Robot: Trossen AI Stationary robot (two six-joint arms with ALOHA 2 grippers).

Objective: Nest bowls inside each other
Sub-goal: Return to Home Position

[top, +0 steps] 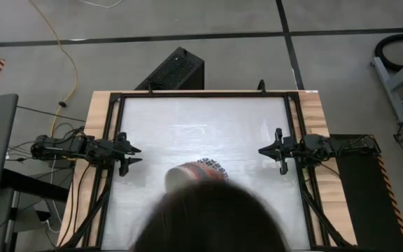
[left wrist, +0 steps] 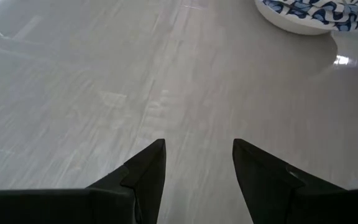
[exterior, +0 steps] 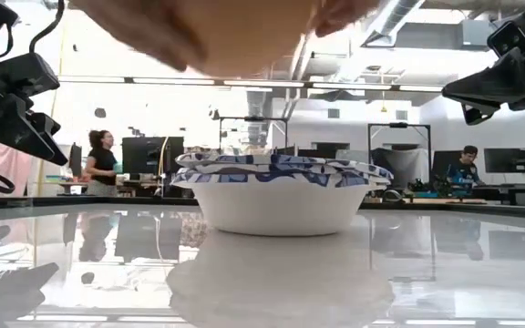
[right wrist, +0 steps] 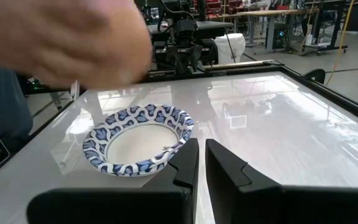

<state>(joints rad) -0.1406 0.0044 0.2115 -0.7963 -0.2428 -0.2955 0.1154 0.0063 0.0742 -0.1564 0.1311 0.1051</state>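
Note:
A white bowl with a blue-patterned rim (right wrist: 138, 140) stands on its base near the middle of the table (top: 212, 170). In the low view its rim (exterior: 281, 169) looks doubled; whether a second bowl sits inside it, I cannot tell. My left gripper (top: 133, 155) waits open at the table's left edge, with only bare tabletop between its fingers (left wrist: 197, 162). My right gripper (top: 266, 155) waits at the right edge, level and pointing at the bowl, its fingers shut to a thin slit (right wrist: 201, 155). Neither gripper touches the bowl.
A person leans over the table's near edge, head (top: 208, 217) covering the near middle. Their blurred hand (right wrist: 61, 43) hovers over the bowl, with something orange-tan (exterior: 217, 32) under it. The glossy white tabletop (top: 208, 119) lies bare toward the far edge inside a black frame.

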